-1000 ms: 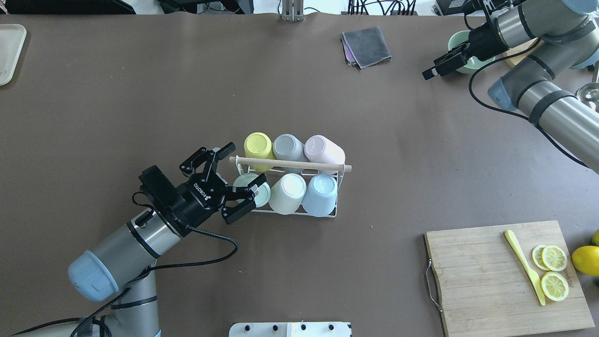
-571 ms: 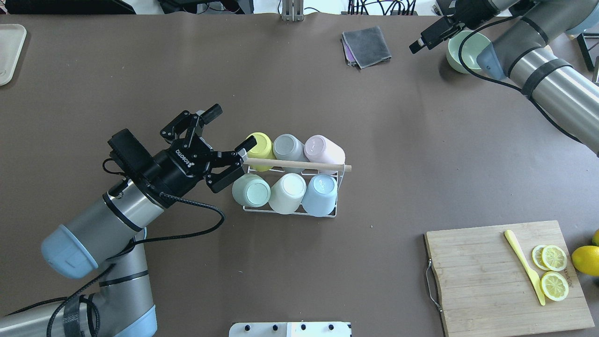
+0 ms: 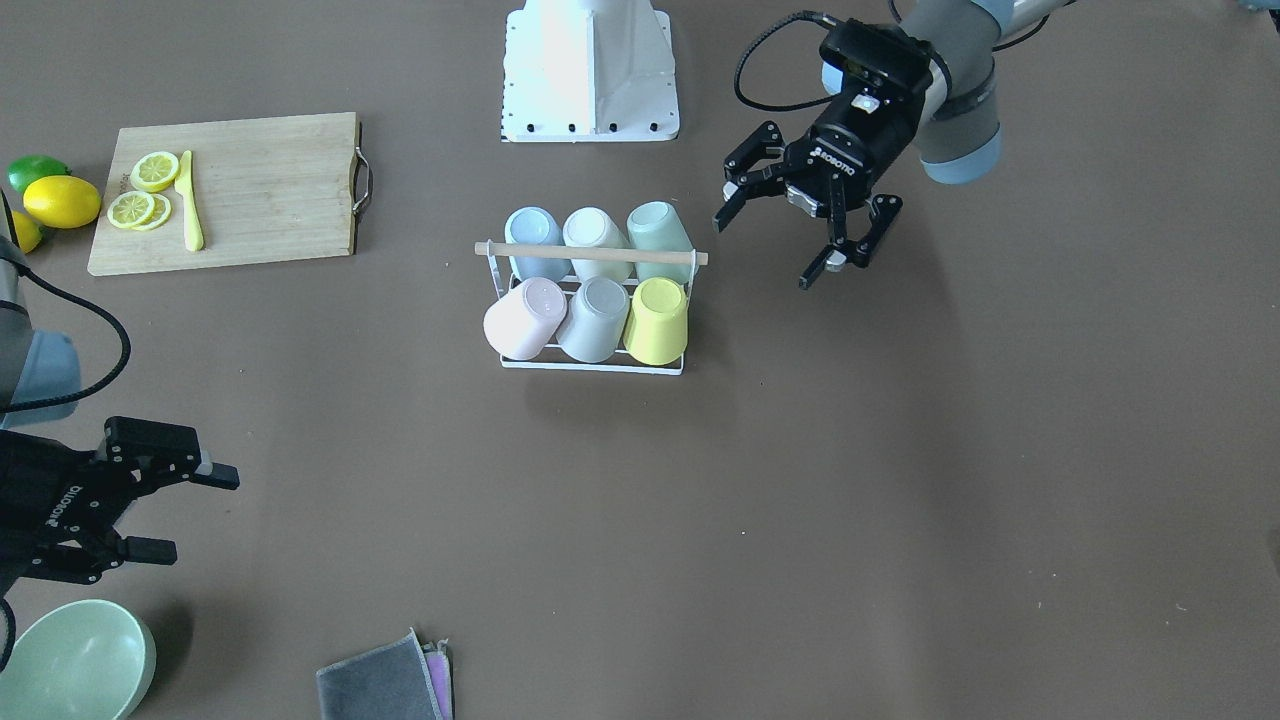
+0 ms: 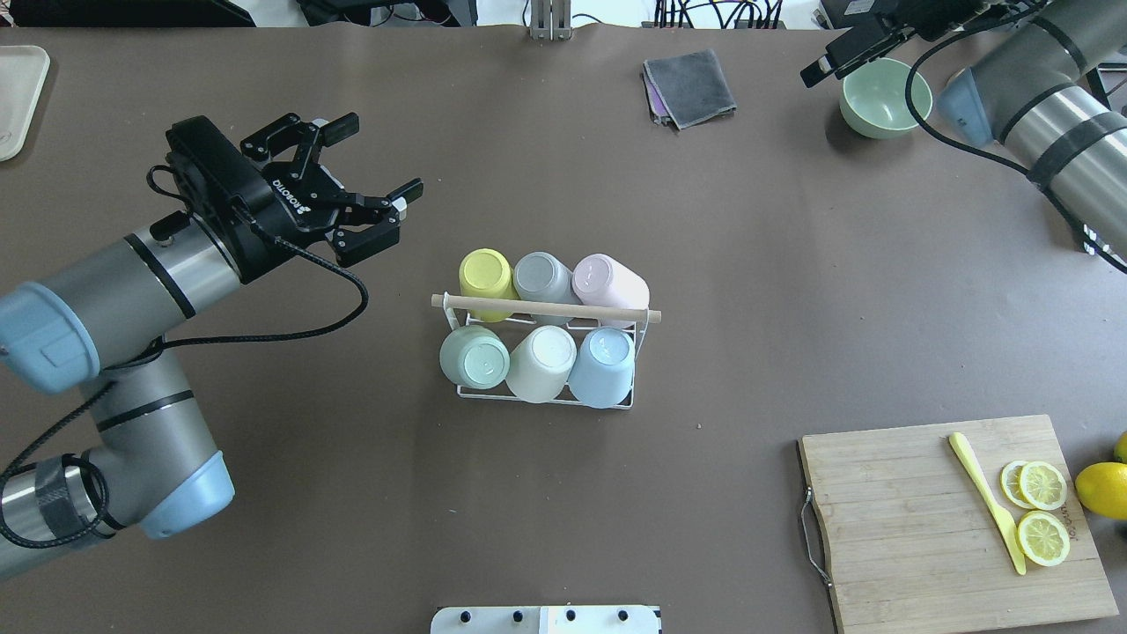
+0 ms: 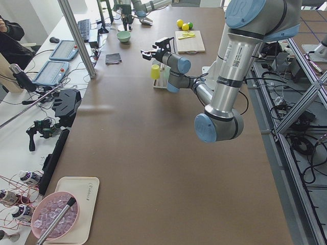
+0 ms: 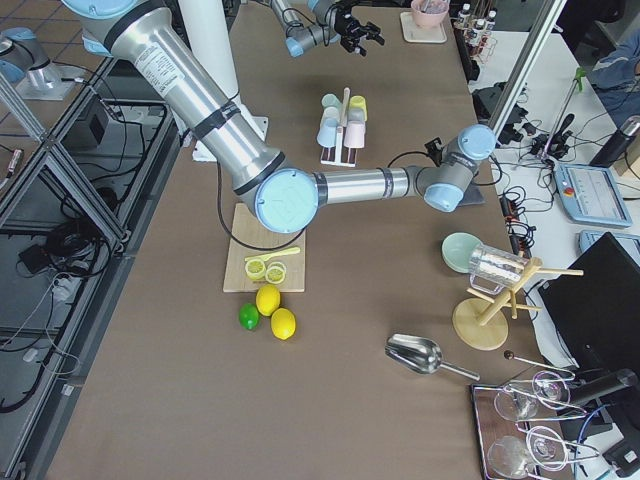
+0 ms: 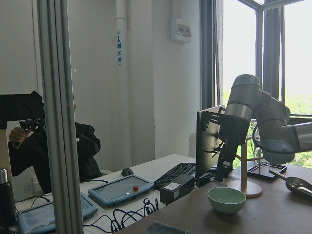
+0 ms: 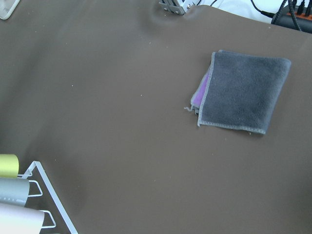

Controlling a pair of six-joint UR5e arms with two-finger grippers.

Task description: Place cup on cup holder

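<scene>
1. The left gripper has drawn back from the cup holder and is now well apart from it
2. Its fingers are spread wide and hold nothing; the right gripper, also spread and empty, is near the green bowl
3. Six cups sit upside down on the cup holder, the green cup at its end

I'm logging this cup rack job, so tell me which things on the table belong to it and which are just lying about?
Job:
cup holder, yellow cup, grey cup, pink cup, mint cup, cream cup, blue cup, open left gripper

Lying about:
cutting board, lemon slices, yellow knife, lemon, green bowl, grey cloth
</scene>
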